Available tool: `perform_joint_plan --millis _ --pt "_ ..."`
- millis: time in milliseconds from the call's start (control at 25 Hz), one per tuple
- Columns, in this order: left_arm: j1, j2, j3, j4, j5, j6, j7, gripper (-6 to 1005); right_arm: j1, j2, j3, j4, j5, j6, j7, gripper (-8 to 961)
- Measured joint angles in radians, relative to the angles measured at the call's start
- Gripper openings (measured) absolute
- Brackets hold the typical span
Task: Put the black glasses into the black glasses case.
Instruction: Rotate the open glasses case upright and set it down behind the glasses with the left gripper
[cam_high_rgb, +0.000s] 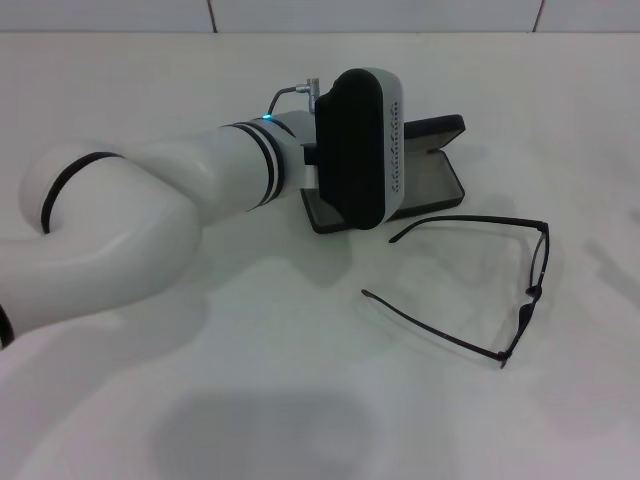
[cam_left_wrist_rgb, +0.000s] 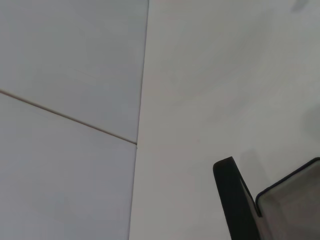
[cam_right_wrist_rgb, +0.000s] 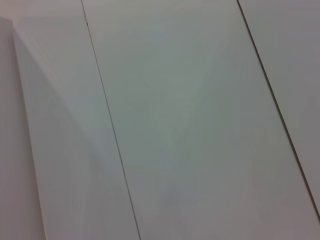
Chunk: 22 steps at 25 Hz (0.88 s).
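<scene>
Left gripper (cam_high_rgb: 362, 150): over the black glasses case (cam_high_rgb: 440, 185), wrist housing hiding the fingers, spread not discernible; right gripper: out of sight. Case: lid open, grey lining up, on the white table (cam_high_rgb: 300, 400). Black glasses (cam_high_rgb: 520, 290): unfolded, on the table just beside the case, nearer the robot, untouched. Advised: keep case steady and lid open; fold temples before insertion; lower glasses flat into lining.

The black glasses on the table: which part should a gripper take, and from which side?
Probably the front frame of the black glasses, taken from above. They lie unfolded on the table, with thin temple arms splayed toward the open black glasses case. The front stands a little off the surface, the firmest place to pinch.
</scene>
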<state>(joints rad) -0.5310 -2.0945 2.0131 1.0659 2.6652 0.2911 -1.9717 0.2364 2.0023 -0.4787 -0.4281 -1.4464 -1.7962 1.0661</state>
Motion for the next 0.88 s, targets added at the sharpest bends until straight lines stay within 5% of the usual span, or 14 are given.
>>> perform_joint_plan --millis 320,880 --pt "0.03 0.001 0.001 0.034 0.004 0.046 0.0 408 -0.003 -0.001 0.0 0.002 0.0 -0.001 -0.007 793" --pt "-0.051 -0.002 0.01 -0.038 0.013 0.03 0.002 405 -0.015 0.001 0.004 0.011 -0.003 -0.019 -0.011 793"
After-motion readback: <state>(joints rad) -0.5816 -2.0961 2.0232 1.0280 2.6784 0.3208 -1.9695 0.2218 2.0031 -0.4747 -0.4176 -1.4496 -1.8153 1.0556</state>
